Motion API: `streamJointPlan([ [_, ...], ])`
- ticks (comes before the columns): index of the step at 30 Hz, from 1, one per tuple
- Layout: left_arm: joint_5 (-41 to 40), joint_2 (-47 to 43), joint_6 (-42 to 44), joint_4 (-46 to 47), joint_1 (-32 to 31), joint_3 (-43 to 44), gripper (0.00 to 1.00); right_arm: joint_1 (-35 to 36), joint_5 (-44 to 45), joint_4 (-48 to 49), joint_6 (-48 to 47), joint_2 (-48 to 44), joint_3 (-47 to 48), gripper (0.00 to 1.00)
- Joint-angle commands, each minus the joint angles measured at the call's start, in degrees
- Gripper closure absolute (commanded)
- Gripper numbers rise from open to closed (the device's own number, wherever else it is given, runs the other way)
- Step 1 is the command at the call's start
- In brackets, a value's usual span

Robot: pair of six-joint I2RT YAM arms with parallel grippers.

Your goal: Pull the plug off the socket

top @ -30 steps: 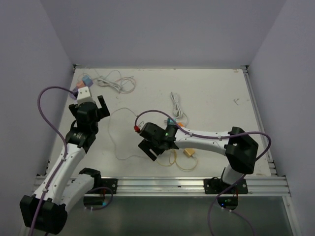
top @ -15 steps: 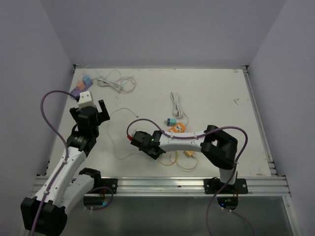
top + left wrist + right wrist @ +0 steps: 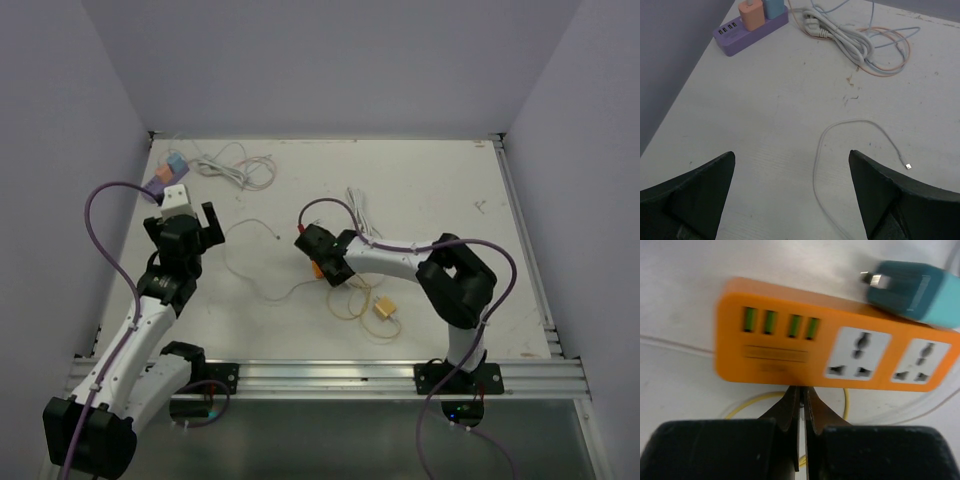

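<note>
Shut, the right gripper (image 3: 802, 407) sits at 6 o'clock of the orange socket strip (image 3: 785, 352); teal plug (image 3: 917, 295) at 2 o'clock, prongs bare; left gripper (image 3: 791, 160) gapes.

Nothing legible anywhere: no brand, number or sign. On the orange power strip (image 3: 820, 320), only two faint lines and a smudge of print below the green USB ports, too blurred to read. On the purple power strip (image 3: 740, 34), far off at the table's corner, any marking too small to make out
</note>
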Motion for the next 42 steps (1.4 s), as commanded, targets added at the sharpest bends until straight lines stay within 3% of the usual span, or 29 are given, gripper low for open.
streamJointPlan([
  [1,0.7,0.1,0.9,2.9,0.3,0.4,0.00,-5.4,7.9,0.0,5.1,-1.4,0.2,1.00],
  [14,2.0,0.8,1.1,2.9,0.3,0.4,0.00,-33.3,6.6,-6.0,20.3,-0.8,2.2,1.00],
  [25,2.6,0.9,1.1,2.9,0.3,0.3,0.00,-51.3,4.1,-8.4,21.4,-1.2,4.2,1.00],
  [27,3.0,0.9,1.0,3.0,0.3,0.3,0.00,-51.8,2.5,-7.9,18.2,-2.1,4.5,0.96],
  [31,3.1,1.3,1.0,3.1,0.3,0.4,0.00,-51.4,-5.9,-3.7,13.6,-7.2,1.4,0.65],
  [32,3.2,1.3,1.0,3.0,0.3,0.4,0.01,-51.2,-8.1,-1.6,12.4,-9.7,0.8,0.61],
  [35,3.4,1.4,1.0,2.9,0.3,0.3,0.01,-49.2,-17.3,1.5,7.9,-14.0,-0.8,0.52],
  [39,3.5,1.5,1.0,3.0,0.3,0.4,0.00,-43.4,-20.7,3.1,2.5,-19.1,-1.2,0.46],
  [42,3.6,1.7,1.0,3.0,0.2,0.4,0.00,-34.9,-23.2,3.5,-3.5,-20.2,-0.1,0.42],
])
